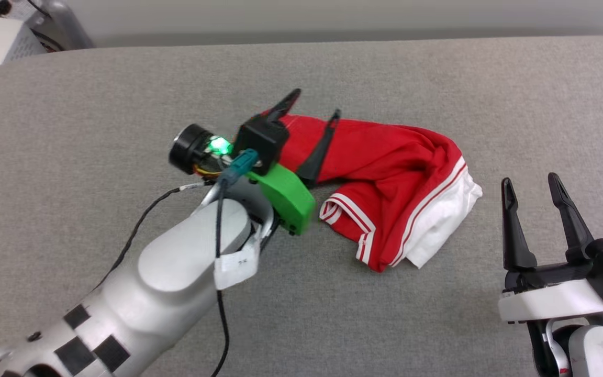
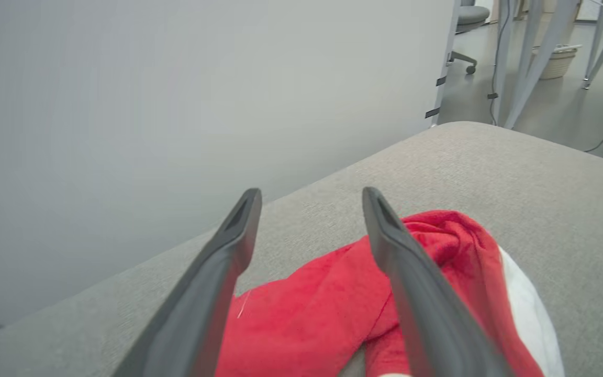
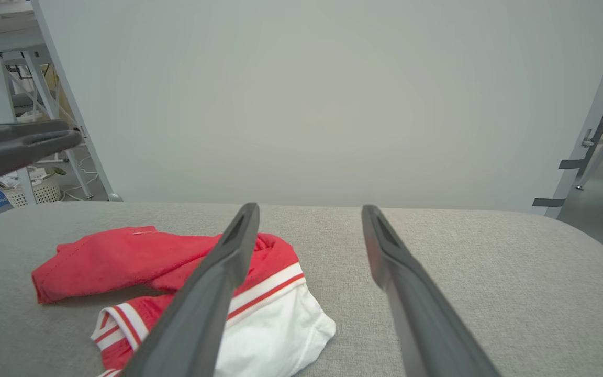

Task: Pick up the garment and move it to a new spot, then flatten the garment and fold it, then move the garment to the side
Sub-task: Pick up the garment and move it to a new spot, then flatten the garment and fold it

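Two hands stand spread and empty: the right hand (image 1: 529, 179) sits nearest, at four o'clock of the crumpled garment (image 1: 385, 157) on the table (image 1: 123, 104). Farther off, the left hand (image 1: 316, 102) is poised at its ten-o'clock edge; I'd have each pinch a separate corner and draw outward.

You have a red garment (image 1: 385, 157) with one white sleeve and red-and-white striped trim. Under it, the table (image 1: 123, 94) is plain light grey. Left of the garment, the bracket (image 1: 287, 198) is bright green and the forearm (image 1: 176, 262) pale grey with black squares. The left gripper (image 1: 311, 111) and right gripper (image 1: 529, 179) are dark grey.
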Controlling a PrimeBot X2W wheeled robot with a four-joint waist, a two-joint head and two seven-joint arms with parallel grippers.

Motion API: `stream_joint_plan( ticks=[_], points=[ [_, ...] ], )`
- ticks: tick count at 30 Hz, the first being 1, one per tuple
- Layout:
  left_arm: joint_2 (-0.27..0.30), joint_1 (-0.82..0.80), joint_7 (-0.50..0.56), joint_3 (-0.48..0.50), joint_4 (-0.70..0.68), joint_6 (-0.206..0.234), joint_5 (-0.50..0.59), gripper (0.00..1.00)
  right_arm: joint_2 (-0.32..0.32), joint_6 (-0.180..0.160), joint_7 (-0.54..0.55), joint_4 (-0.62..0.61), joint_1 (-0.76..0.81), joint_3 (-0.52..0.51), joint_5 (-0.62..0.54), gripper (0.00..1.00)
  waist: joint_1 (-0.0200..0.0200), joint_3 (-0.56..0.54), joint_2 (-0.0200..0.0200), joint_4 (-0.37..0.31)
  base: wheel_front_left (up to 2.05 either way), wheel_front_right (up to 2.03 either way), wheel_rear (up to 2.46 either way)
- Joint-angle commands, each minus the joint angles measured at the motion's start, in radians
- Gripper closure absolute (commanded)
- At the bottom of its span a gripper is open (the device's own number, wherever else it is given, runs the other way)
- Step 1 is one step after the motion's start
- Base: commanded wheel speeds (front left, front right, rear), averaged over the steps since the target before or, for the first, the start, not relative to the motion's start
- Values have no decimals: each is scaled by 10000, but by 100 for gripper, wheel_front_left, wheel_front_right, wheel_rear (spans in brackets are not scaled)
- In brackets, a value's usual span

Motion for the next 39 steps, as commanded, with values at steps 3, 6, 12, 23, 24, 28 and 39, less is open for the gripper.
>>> stream_joint_plan(
  ticks=[3,6,12,23,24,28,39],
  points=[
    [560,1174,-57,1232,-982,785,616,0,-1,-9,-47,7,267,-104,-74,0,0,-834,0,681,0,0,0],
    [961,2394,-59,2411,-1776,1306,1127,0,-1,-9,-47,6,440,-188,-70,0,0,-1054,0,756,0,0,0],
    [1218,4779,-61,4769,-2877,1924,1984,0,-1,-9,-47,-11,742,-364,-12,0,0,-1413,0,827,0,0,0],
    [162,8354,-62,7604,-4057,1197,3506,0,-1,-9,-47,293,1143,-297,458,0,0,-1793,0,664,0,0,0],
    [8,8568,-62,7713,-4062,993,3676,0,-1,-9,-47,351,1202,-307,536,0,0,-1827,0,647,0,0,0],
    [-527,9057,-62,8058,-3861,308,4240,0,-1,-9,-47,512,1423,-310,690,0,0,-1942,0,595,0,0,0],
    [-1582,9574,-62,9128,-3248,-843,5284,0,-1,-9,-47,1042,1958,-104,800,0,0,-2105,0,554,0,0,0]
  ],
)
